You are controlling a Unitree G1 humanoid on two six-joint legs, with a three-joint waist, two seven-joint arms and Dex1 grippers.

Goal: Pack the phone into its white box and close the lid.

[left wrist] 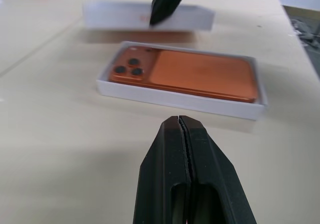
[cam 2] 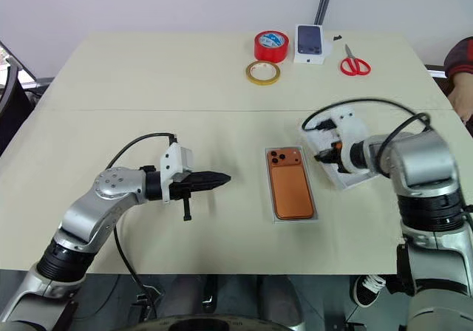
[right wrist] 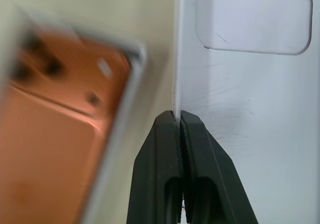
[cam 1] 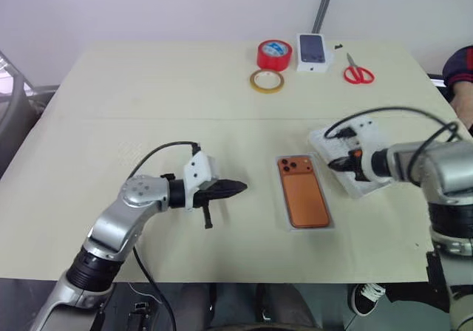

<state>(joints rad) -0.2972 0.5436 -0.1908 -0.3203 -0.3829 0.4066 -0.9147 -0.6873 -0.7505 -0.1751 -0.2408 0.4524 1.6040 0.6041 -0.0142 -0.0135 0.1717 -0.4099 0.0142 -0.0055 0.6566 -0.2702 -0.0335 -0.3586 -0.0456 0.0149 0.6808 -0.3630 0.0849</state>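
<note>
Tape rolls [cam 1: 274, 54] and scissors [cam 1: 358, 72] lie far off. My right end effector [cam 1: 334, 164] pinches the lid [cam 1: 367, 185] right of the phone [cam 1: 302, 190]; my left end effector [cam 1: 241, 187], closed and empty, sits left of it.

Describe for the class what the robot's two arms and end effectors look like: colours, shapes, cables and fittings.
Both arms are rounded silver-grey metal segments with black ribbed joints. Each wrist carries a white blocky plastic camera mount fed by a looping black cable. The left end effector and the right end effector each have two tapered matte-black fingers; a small orange detail sits at the right one's base.
</note>
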